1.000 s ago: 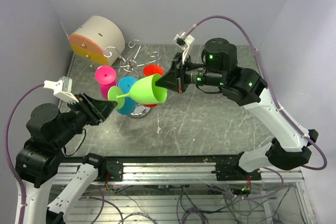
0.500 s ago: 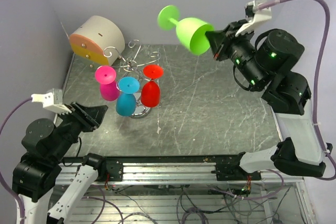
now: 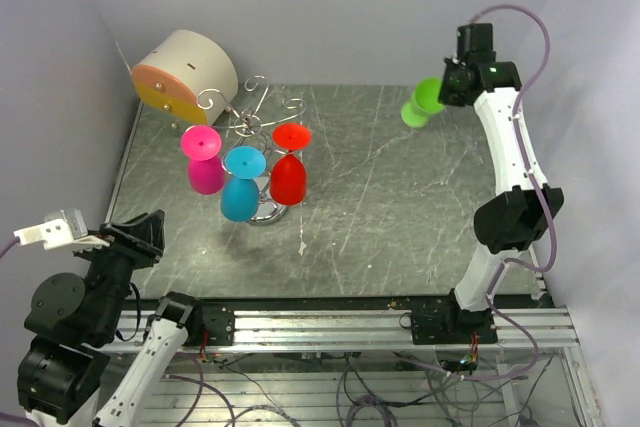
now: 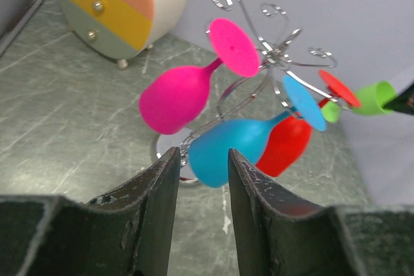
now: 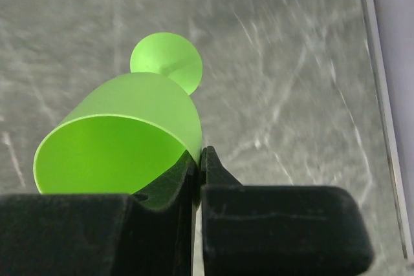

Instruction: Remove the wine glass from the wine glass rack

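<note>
The silver wire wine glass rack point(image 3: 262, 107) stands at the back left of the table, with pink point(image 3: 205, 162), blue point(image 3: 240, 187) and red point(image 3: 288, 169) wine glasses hanging from it. My right gripper point(image 3: 447, 95) is shut on the rim of the green wine glass point(image 3: 421, 103) and holds it at the back right, foot pointing down toward the table point(image 5: 155, 108). My left gripper point(image 4: 200, 159) is open and empty, raised at the near left, facing the rack point(image 4: 272, 43) with the blue glass point(image 4: 233, 150) beyond its fingers.
A beige cylinder with an orange face point(image 3: 183, 69) stands at the back left corner behind the rack. Grey walls close the back and both sides. A metal rail point(image 3: 330, 322) runs along the near edge.
My right arm has swung the green glass from high above the table to the back right and turned it foot down. My left arm has drawn back toward the near left corner.
</note>
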Motion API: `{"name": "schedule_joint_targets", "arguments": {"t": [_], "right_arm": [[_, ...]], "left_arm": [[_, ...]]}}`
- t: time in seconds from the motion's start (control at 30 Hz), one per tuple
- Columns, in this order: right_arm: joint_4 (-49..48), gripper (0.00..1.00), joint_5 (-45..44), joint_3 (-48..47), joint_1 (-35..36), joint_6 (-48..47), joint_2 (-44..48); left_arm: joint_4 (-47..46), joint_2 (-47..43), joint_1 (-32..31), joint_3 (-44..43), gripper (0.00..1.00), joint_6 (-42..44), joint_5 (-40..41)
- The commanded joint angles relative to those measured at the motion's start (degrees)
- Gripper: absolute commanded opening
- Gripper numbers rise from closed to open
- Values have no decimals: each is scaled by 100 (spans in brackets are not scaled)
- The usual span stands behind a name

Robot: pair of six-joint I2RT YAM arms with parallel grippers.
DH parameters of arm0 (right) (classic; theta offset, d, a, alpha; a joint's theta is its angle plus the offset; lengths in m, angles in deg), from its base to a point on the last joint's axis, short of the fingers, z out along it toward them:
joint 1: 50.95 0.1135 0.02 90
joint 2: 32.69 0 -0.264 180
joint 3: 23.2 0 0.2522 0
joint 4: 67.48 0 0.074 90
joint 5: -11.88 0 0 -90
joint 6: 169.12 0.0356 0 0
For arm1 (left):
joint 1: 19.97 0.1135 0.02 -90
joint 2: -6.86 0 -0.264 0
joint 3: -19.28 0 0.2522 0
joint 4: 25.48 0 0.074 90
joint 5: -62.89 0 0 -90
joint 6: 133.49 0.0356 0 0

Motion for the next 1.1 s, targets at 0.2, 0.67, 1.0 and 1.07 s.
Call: {"name": "schedule_joint_targets", "arguments": {"t": [0.2, 0.67, 1.0, 1.07], "right_arm": [[962, 0, 798, 744, -533, -66, -151], [483, 0, 624, 1846, -535, -103, -107], [241, 12, 577, 2098, -534, -99, 73], [204, 15, 544, 2121, -534, -74, 221]], "left_arm": [[-390, -350, -46, 727, 45, 214, 739], [-776, -439, -46, 1608, 45, -174, 528], [-776, -472, -46, 1690, 45, -216, 659], [-757, -487, -46, 1694, 45, -242, 694]]}}
